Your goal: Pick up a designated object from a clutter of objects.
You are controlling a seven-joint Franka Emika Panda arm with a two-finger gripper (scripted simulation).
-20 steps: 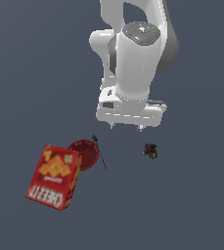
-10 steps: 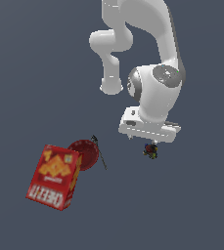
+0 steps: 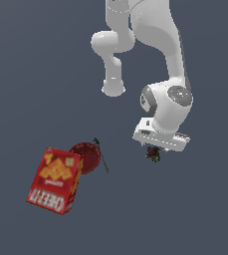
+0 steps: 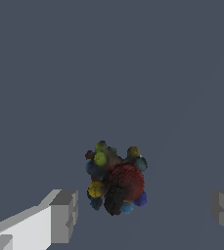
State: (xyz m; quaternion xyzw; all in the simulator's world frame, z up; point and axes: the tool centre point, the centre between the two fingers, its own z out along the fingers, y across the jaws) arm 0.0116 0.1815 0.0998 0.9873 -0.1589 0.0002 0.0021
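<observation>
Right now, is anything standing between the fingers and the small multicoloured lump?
Nothing visible. In the wrist view the multicoloured lump lies between the open fingers with bare floor around it; the Cheez-It box stands far away.

A flat, plain slate-grey ground (image 3: 31,69) fills the exterior view from edge to edge, with no seam, wall, window or furniture showing on it. Its tone is even and matte, lit softly, with only faint shading and no sharp shadows. The wrist view shows the same grey surface (image 4: 108,63), smooth and untextured, with a faint paler band running diagonally across it.
</observation>
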